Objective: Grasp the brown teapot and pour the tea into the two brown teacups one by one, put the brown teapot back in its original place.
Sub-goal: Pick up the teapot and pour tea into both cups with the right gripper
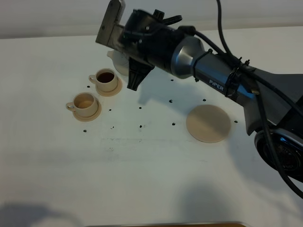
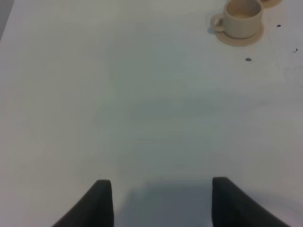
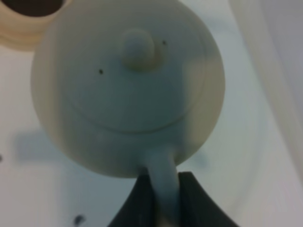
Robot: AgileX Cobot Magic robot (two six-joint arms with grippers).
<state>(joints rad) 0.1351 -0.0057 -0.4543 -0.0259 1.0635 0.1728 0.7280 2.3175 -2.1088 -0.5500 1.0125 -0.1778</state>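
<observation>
Holding teapot (image 3: 128, 90) by its handle in clamped right claw (image 3: 163, 201), just behind the dark-filled cup (image 1: 106, 79); other cup (image 1: 84, 104), seemingly empty, nearer and leftward; coaster (image 1: 208, 123) well apart rightward; left claw (image 2: 161, 203) apart, idle

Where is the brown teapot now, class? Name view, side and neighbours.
In the exterior high view, the brown teapot is upper left of centre, its handle clamped in the right gripper, just behind the teacup of dark tea.
</observation>
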